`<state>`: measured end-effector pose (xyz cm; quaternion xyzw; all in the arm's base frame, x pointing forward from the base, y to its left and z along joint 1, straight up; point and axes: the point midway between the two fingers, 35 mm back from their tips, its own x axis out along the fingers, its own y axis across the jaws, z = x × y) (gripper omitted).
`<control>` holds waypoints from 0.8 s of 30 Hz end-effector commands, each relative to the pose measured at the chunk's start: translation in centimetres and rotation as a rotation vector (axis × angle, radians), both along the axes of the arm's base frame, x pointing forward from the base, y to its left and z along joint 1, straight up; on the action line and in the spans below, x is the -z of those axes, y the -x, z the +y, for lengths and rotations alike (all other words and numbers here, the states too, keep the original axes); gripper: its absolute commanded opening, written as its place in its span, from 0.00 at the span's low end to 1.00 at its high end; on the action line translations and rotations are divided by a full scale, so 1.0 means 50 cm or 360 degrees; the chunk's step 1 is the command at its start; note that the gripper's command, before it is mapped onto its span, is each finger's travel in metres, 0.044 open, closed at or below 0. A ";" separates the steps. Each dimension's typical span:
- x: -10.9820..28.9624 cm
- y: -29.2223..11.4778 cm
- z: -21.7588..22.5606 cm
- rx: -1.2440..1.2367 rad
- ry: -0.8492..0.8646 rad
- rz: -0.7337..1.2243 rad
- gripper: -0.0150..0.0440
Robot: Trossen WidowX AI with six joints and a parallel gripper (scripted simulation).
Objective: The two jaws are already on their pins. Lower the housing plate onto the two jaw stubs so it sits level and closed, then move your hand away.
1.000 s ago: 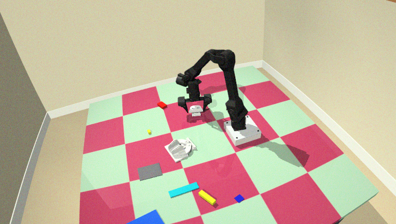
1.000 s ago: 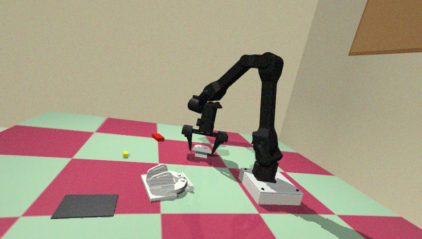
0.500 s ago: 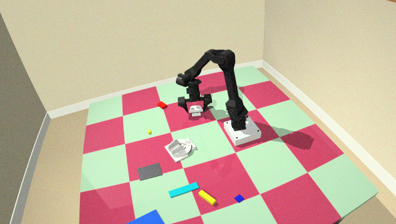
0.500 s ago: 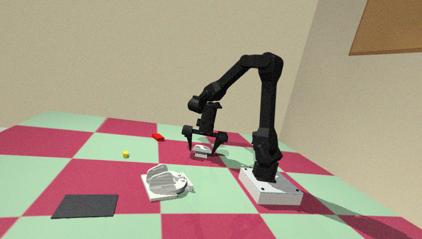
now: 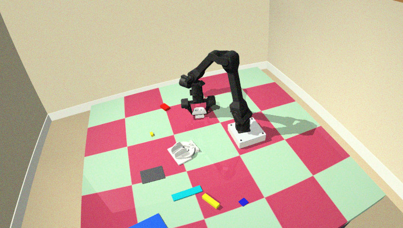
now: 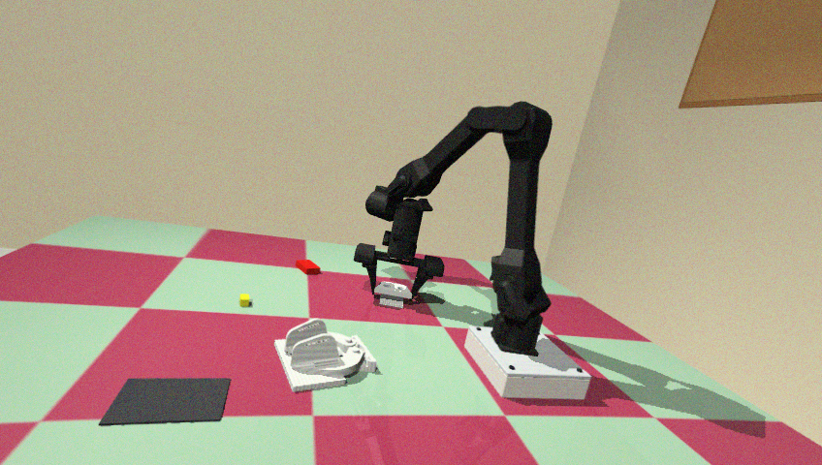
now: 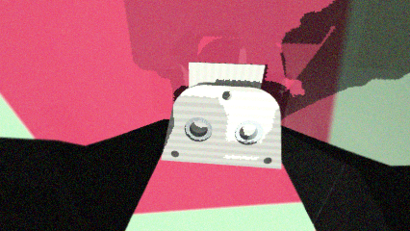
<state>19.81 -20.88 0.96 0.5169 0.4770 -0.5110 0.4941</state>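
Checkered tabletop [image 5: 278, 163] [image 6: 403, 438] in pink and mint carries everything, with the robot's white base box [image 5: 240, 143] [image 6: 542, 387] as the landmark for the rest. From that box the black arm [image 5: 234, 81] [image 6: 521, 190] rises, bends over to the left in the top view, and points its gripper [image 5: 199, 111] [image 6: 394, 294] [image 7: 220, 127] downward. Its fingers stand well apart, one at each side of the housing plate; whether they press on its edges, I cannot tell.

Ordered by size, a blue panel [image 5: 152, 221] comes next, farthest from the base box and cut off by the lower edge of the top view. A white jaw assembly [image 5: 183, 152] [image 6: 323, 354] with two upright rounded pieces lies left of the box, and a dark grey pad [image 5: 152, 174] [image 6: 167, 401] is farther left. Toward the bottom of the top view from the box are a cyan strip [image 5: 187, 193] and a yellow bar [image 5: 210, 200].

The housing plate [image 5: 199, 110] [image 6: 393, 291] [image 7: 223, 115] is up and left of the box, well apart from the jaw assembly, showing two ringed holes. Beyond it from the box lies a red block [image 5: 164, 107] [image 6: 307, 266]. A blue tile [image 5: 243, 202] lies below the box, and a tiny yellow cube [image 5: 151, 134] [image 6: 244, 299] far left.
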 end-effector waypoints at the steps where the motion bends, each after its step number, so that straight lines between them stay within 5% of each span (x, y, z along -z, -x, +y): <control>1: 0.000 0.000 0.000 0.0000 0.0000 0.0000 0.85; 24: -0.078 -0.002 -0.003 0.0003 0.0002 0.0002 0.85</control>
